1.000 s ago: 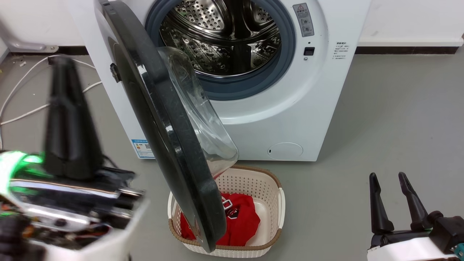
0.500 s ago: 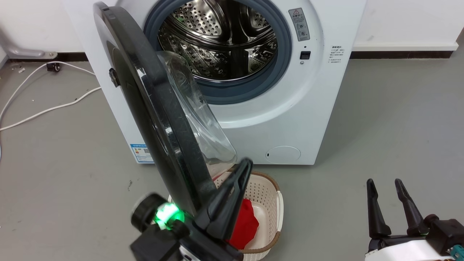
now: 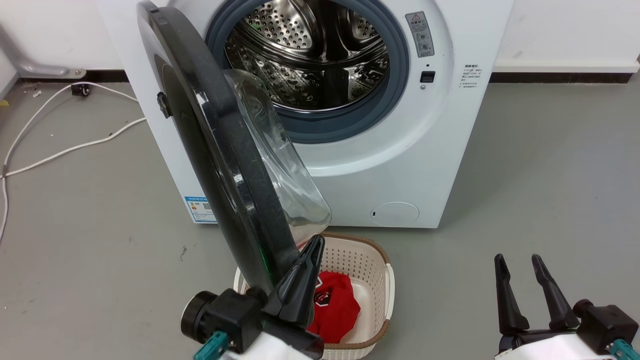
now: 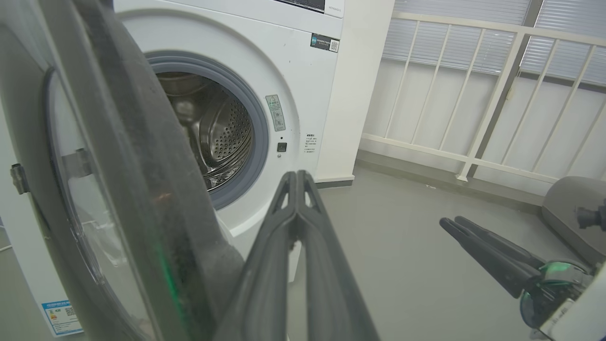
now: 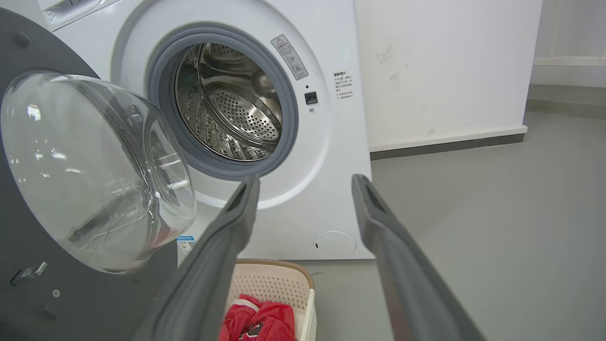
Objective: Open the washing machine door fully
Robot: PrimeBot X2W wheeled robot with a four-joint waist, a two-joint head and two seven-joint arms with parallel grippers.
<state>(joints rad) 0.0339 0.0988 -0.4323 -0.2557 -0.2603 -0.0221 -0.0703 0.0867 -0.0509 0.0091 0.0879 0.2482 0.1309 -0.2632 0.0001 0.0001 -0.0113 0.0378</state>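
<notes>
The white washing machine [image 3: 400,165] stands with its steel drum [image 3: 310,55] exposed. The washing machine door [image 3: 225,165] hangs from its left side, swung out about edge-on to me, with the glass bowl [image 3: 280,165] facing right. My left gripper [image 3: 316,242] is shut and empty. It points up beside the door's lower inner rim, on the bowl side; contact cannot be told. The left wrist view has the door [image 4: 132,189] close on the left of the left gripper [image 4: 296,174]. My right gripper [image 3: 517,257] is open and empty, low at the right and far from the door [image 5: 23,308].
A cream basket [image 3: 387,280] holding a red garment [image 3: 335,305] sits on the floor under the door's lower edge, right by my left gripper. White cables [image 3: 65,147] lie on the floor at the left. A white railing [image 4: 473,94] stands beyond the machine.
My left arm has swung from the door's left, outer side across to its lower inner rim. The door stands at about the same angle. The camera shifted slightly.
</notes>
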